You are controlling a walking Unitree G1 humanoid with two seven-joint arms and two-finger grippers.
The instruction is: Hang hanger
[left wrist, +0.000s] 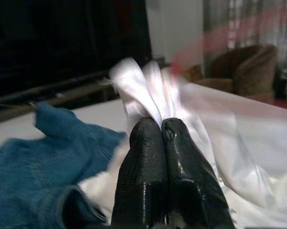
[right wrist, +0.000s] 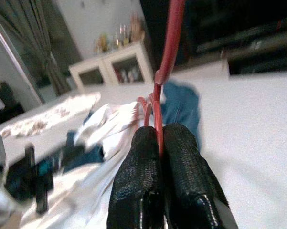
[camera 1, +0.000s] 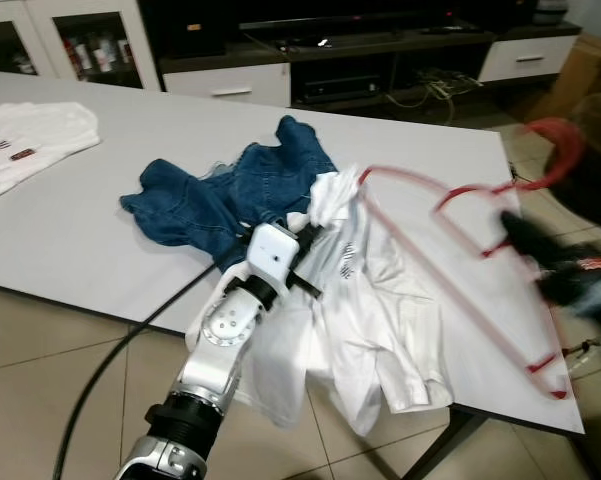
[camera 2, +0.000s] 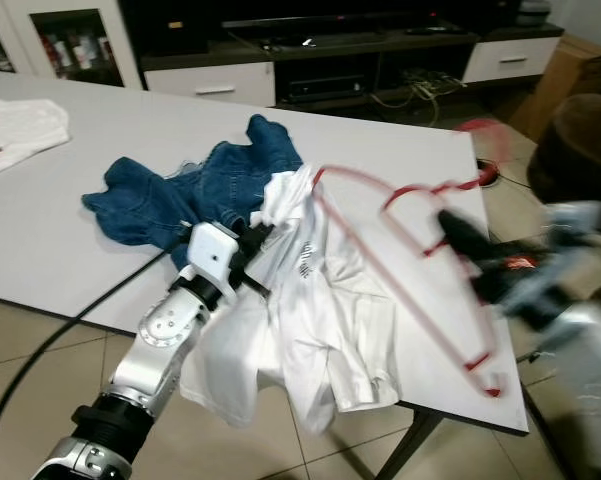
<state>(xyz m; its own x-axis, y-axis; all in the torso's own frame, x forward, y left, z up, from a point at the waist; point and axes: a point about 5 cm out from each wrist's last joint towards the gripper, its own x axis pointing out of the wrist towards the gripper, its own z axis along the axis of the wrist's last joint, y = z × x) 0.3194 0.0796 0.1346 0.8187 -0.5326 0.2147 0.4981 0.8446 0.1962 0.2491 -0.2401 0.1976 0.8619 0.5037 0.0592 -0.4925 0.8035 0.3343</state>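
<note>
From the left eye we see a white table (camera 1: 100, 200) with a white shirt (camera 1: 380, 300) spilling over its near edge and a heap of blue denim (camera 1: 230, 195) just beside it. The red hanger (camera 1: 450, 255) is a thin plastic frame, blurred, held tilted to the right of the shirt with its hook (camera 1: 565, 140) out past the table's right edge. Our left gripper (camera 1: 310, 225) reaches to the shirt's collar end.

Over to the right eye: the right gripper (camera 2: 450, 232) has the hanger near the base of its hook, and the far shoulder of the frame sits at the shirt's collar.

In the left wrist view, the 2 black fingers (left wrist: 143, 162) are pressed together on a bunched fold of white shirt, denim alongside.

In the right wrist view, the 2 fingers (right wrist: 143, 167) are squeezed onto the hanger's red neck (right wrist: 158, 109), which rises between them and curves up; shirt and denim lie beyond on the table.
</note>
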